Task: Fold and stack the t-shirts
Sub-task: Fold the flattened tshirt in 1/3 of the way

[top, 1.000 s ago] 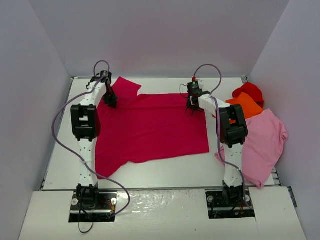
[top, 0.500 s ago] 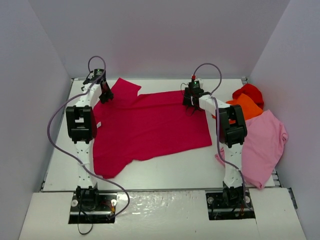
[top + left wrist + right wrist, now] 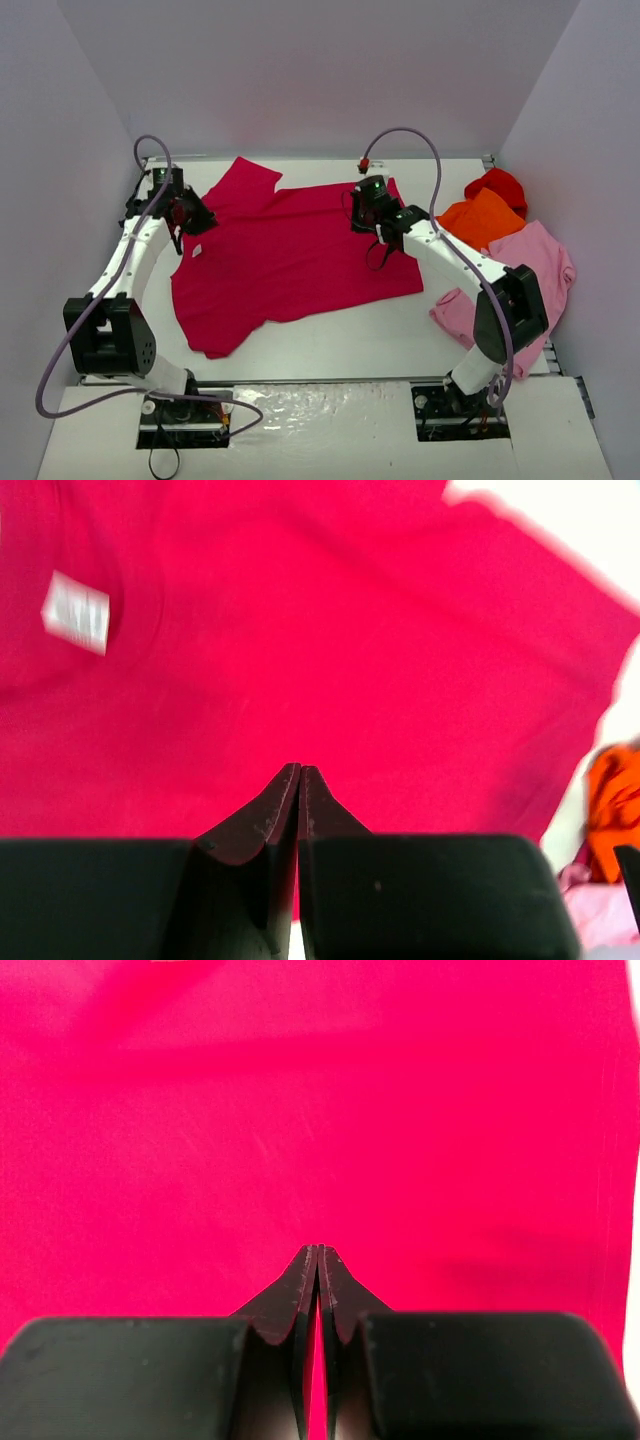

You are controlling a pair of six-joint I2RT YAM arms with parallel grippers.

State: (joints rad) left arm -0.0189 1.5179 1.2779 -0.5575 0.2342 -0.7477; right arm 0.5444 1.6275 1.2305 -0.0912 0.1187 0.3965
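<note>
The crimson shirt (image 3: 300,255) lies spread in the middle of the counter (image 3: 330,345). Its collar and white label (image 3: 76,611) are at the left, its hem at the right, one sleeve points to the far side and one to the near left. The orange shirt (image 3: 485,218), red shirt (image 3: 497,183) and pink shirt (image 3: 525,275) are heaped at the right edge, well apart from the work.

The left jaws are pressed together with nothing between them, high above the cloth near the collar. The right jaws are likewise together and empty, over the far right part of the shirt by the hem.

The step in hand looks like starting the first fold, so both pairs of jaws need to part before they go down. Each should pinch one layer right at an edge, left at the far shoulder and right at the far hem corner. That way the fold line runs straight along the body. Lift only enough to clear the cloth, move both arms together toward the near side, and tuck the far sleeve in. Uneven pulling would likely skew the shirt or drag it toward the heap.
</note>
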